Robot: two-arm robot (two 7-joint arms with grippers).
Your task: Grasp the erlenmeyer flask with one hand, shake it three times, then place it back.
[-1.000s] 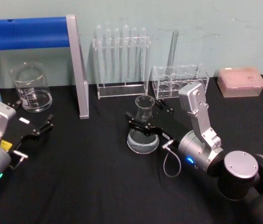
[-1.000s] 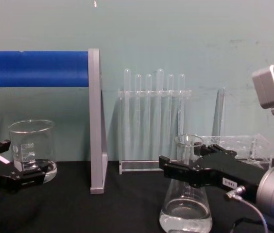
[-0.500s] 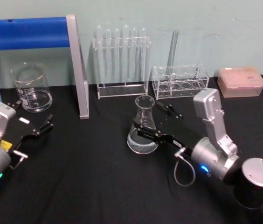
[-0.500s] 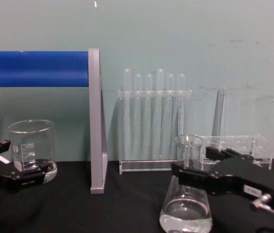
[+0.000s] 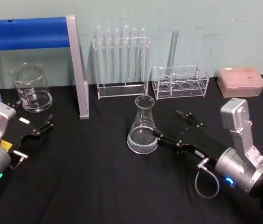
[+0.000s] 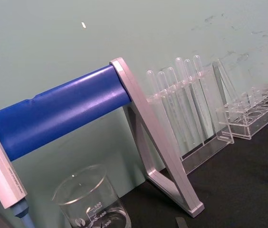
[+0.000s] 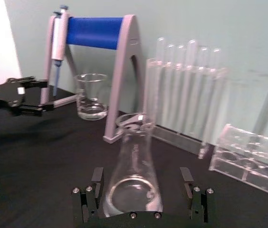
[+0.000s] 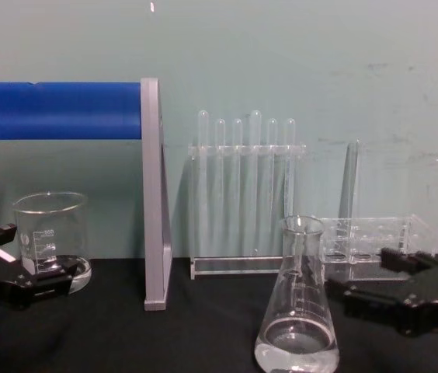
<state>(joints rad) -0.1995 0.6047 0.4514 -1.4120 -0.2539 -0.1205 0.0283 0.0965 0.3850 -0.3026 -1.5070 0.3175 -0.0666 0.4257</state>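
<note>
Erlenmeyer flask (image 5: 143, 129) standing upright on the black table (image 5: 94, 182), released.

Left gripper (image 5: 32, 130) is held low, well left of the flask, beside the beaker (image 5: 31, 87), fingers spread and empty. The flask holds a shallow layer of clear liquid. Right gripper (image 5: 177, 127) is extended just right of the flask, jaws parted, one fingertip near the flask's upper body, nothing grasped.

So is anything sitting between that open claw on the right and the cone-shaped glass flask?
Nothing visible. The right claw is open beside the erlenmeyer flask, with only bare black table between them. In the wrist view its fingers flank the flask's body. The test tube racks stand behind, against the wall.
</note>
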